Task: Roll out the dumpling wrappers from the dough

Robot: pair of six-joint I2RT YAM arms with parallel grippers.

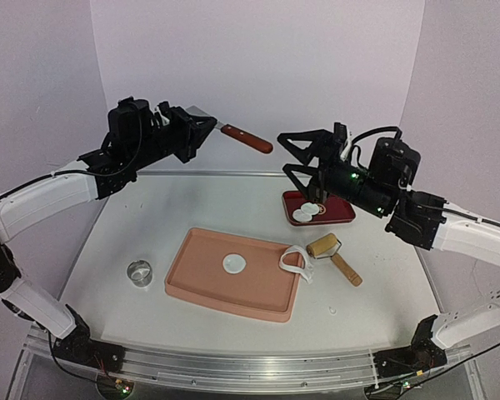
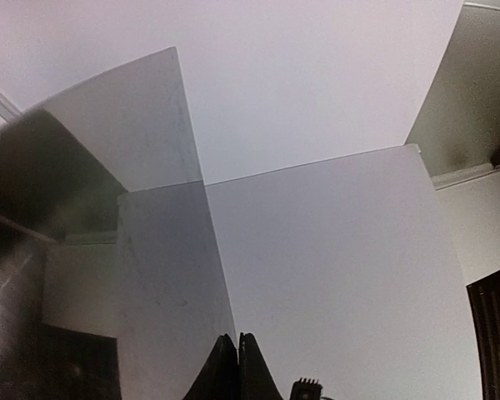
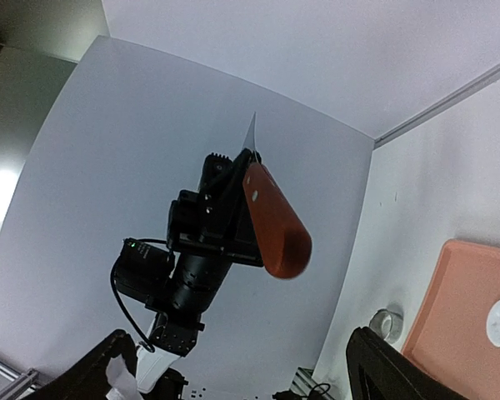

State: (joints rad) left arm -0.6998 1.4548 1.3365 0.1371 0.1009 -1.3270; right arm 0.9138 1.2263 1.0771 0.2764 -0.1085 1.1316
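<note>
Right gripper [image 1: 283, 154] agape; dough [image 1: 304, 268] well apart, on tray [image 1: 208, 267] edge

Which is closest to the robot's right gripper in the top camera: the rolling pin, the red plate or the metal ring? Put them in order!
From the right gripper:
1. red plate, just under it, back right.
2. rolling pin, further front, right side.
3. metal ring, far over on the left.
</note>
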